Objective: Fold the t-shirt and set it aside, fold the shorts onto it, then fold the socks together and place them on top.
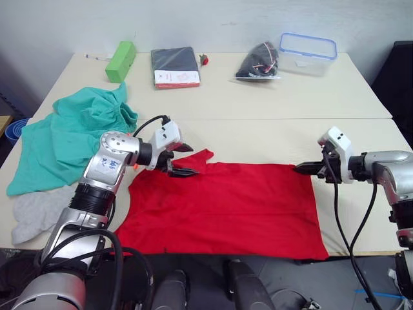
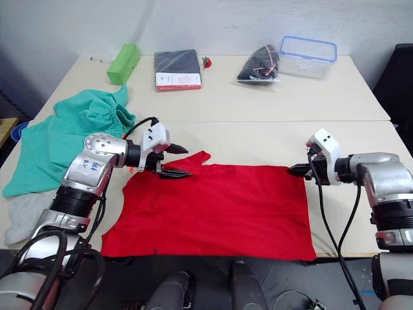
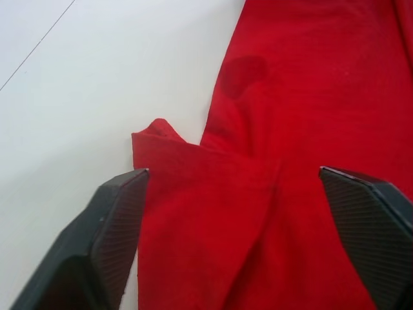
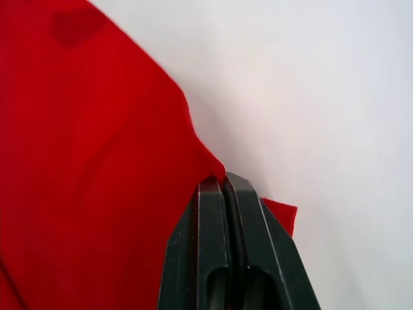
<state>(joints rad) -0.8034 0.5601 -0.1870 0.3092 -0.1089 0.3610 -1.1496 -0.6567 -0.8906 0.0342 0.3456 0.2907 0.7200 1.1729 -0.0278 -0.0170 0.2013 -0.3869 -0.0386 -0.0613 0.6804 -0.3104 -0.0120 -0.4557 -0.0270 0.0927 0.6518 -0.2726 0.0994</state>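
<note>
the red t-shirt (image 1: pixel 226 206) lies spread across the lower centre of the frame on the pale counter (image 1: pixel 271 103), its near hem along the counter's front edge. the left claw (image 1: pixel 182 159) sits left of centre at the shirt's upper left corner, its two black fingers (image 3: pixel 106 245) spread wide on either side of a rumpled fold of red cloth without pinching it. the right claw (image 1: pixel 306 168), at right of centre, has its fingers (image 4: pixel 222 258) pressed together on the shirt's upper right corner, a small tab of red cloth poking out beside them in the right wrist view. the teal shorts (image 1: pixel 71 139) lie bunched at centre left of the frame, well apart from the shirt's body, and a light grey sock (image 1: pixel 35 216) rests at lower left, just below the shorts and partly behind the left arm. along the counter's far side, at the top of the frame, stand a green box (image 1: pixel 120 61), a dark folded item (image 1: pixel 175 66) with a red and white paper label whose writing is too small to read, a bag (image 1: pixel 258 63) of dark objects, and a clear container (image 1: pixel 308 53) with a blue rim. a small red object (image 1: pixel 204 60) lies just beside the dark folded item.
</note>
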